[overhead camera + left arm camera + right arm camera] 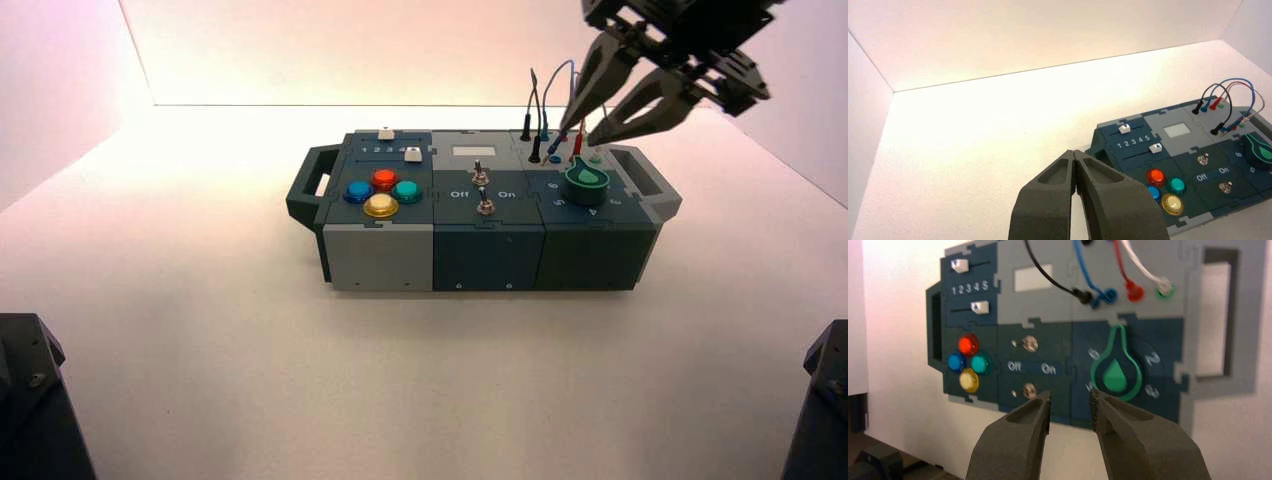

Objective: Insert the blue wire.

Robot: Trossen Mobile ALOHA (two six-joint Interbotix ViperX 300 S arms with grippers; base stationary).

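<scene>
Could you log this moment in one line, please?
right gripper: open, above box's right end | thin looped blue wire: near plug tilted, unseated | left gripper: shut, parked left

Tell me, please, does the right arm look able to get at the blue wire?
Probably yes: the right gripper hangs open over the box's right part, and nothing covers the blue wire, though a black plug close beside it may crowd the grip.

The blue wire (1252,92) is light blue with a darker blue plug — other leads are black (1231,102), red (1236,83) and seemingly whitish (1143,262). Push buttons (1156,177) show red, green, blue and yellow; the knob (1115,377) is dark green — its outline brighter green.
</scene>
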